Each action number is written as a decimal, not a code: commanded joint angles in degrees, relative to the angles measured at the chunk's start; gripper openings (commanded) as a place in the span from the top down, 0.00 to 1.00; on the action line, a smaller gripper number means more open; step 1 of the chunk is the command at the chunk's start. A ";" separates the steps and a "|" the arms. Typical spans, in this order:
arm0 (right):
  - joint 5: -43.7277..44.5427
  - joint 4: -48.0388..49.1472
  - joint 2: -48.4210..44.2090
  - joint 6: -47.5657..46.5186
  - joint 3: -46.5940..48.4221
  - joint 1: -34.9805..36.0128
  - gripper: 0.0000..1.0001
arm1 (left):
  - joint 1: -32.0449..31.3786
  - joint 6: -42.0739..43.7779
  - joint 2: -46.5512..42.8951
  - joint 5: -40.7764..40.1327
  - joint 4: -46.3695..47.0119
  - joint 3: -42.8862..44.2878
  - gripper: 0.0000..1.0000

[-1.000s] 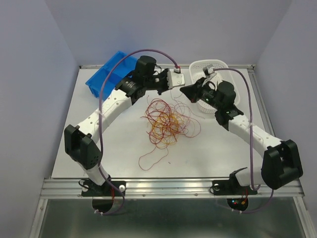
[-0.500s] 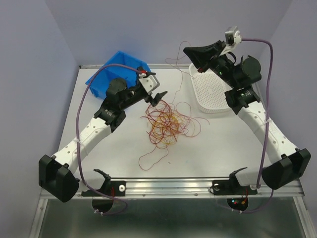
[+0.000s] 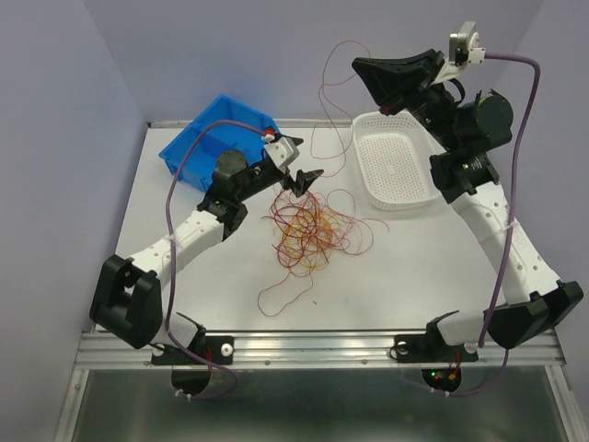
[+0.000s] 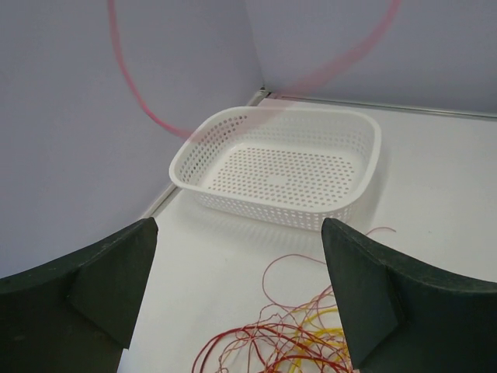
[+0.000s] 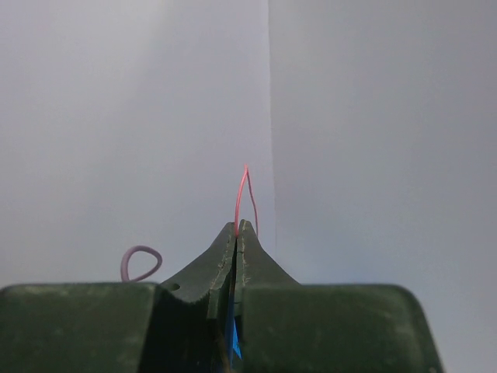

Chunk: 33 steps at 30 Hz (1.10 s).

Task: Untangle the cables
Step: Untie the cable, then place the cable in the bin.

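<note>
The cables (image 3: 308, 230) lie as a loose red and yellow-orange tangle in the middle of the table. My right gripper (image 3: 361, 66) is raised high above the table's back edge, shut on one thin red strand (image 3: 324, 78) that arcs up and hangs down toward the tangle. The right wrist view shows that strand (image 5: 241, 194) poking out of the closed tips of the right gripper (image 5: 242, 229). My left gripper (image 3: 296, 166) stands open high above the tangle's upper edge, nothing between its fingers (image 4: 404, 303). Below the left gripper (image 4: 241, 295) lie cable loops (image 4: 303, 342).
A white perforated basket (image 3: 396, 170) sits at the back right, under the raised right arm, and appears ahead in the left wrist view as the basket (image 4: 279, 167). A blue bin (image 3: 207, 138) stands at the back left. Thick mauve cables loop off both arms.
The left gripper opened wide and drew back toward the tangle's top edge. The right gripper rose up and rightward, lifting a red strand out of the pile.
</note>
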 commanded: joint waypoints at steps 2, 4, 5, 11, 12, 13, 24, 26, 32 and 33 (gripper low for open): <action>-0.47 1.25 -0.06 1.88 2.66 0.22 0.99 | 1.47 -5.94 0.65 3.10 9.13 4.50 0.01; -0.65 1.34 -0.76 1.88 1.16 0.22 1.00 | 2.00 -6.83 -1.28 -0.30 9.31 3.28 0.01; -0.65 1.34 -1.11 1.70 0.64 0.22 0.99 | 2.09 -6.92 -2.25 -2.68 9.22 2.40 0.01; -1.17 1.34 -2.52 1.61 -3.06 0.22 1.00 | 4.28 -7.80 -10.41 -13.25 9.74 -3.84 0.01; -1.26 1.16 -2.52 1.88 -3.24 0.22 1.00 | 5.33 -8.24 -11.04 -12.73 9.92 -4.11 0.02; -1.52 1.16 -2.43 1.97 -3.76 0.22 1.00 | 7.61 -9.98 -11.30 -11.68 9.92 -3.68 0.02; -6.36 1.42 -1.64 5.74 -5.08 0.30 1.00 | 11.15 -17.30 -5.43 16.36 12.47 9.33 0.01; -7.24 1.60 -1.38 6.18 -5.17 0.83 0.99 | 10.97 -17.20 -4.46 19.52 12.47 11.70 0.01; -7.41 1.60 -0.59 6.27 -5.87 2.76 1.00 | 9.91 -19.05 -1.12 25.87 12.82 15.84 0.01; -7.41 1.60 -0.41 6.36 -5.79 3.11 0.99 | 9.74 -18.96 -0.16 25.86 12.74 16.36 0.01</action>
